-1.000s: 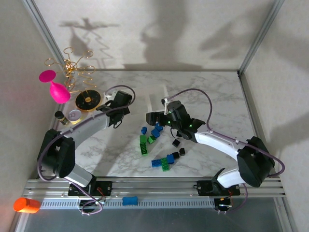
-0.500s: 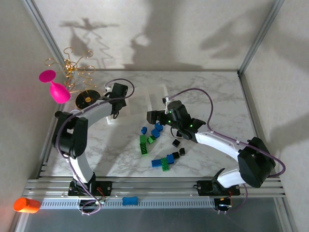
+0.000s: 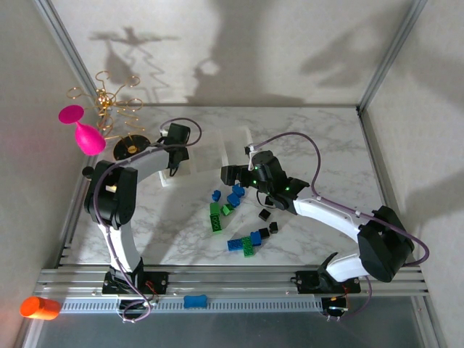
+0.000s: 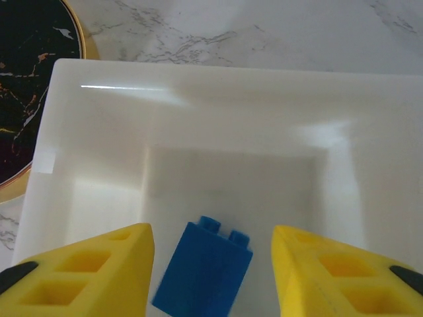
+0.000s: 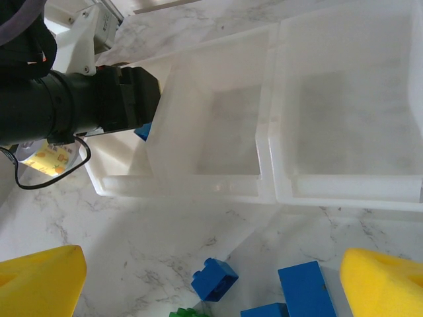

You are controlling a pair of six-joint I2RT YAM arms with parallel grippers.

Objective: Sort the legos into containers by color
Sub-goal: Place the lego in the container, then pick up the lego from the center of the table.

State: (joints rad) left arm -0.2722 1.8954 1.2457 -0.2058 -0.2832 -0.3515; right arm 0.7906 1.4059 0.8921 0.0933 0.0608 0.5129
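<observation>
The containers are a whitish three-compartment tray at mid-table. My left gripper hangs over its left compartment, jaws open. A blue lego lies loose on that compartment's floor between the yellow fingers, with a gap on each side. My right gripper stands wide open just in front of the tray, above the loose pile. Blue legos lie under it. More legos lie scattered: blue, green, black.
A black-and-gold dish sits left of the tray, touching its corner. A gold wire stand and pink glass are at far left. A metal rail with a blue clip runs along the front.
The left arm has folded up and shifted slightly left over the tray's left compartment. Its jaws have parted and let go of the blue lego. The right arm has not moved.
</observation>
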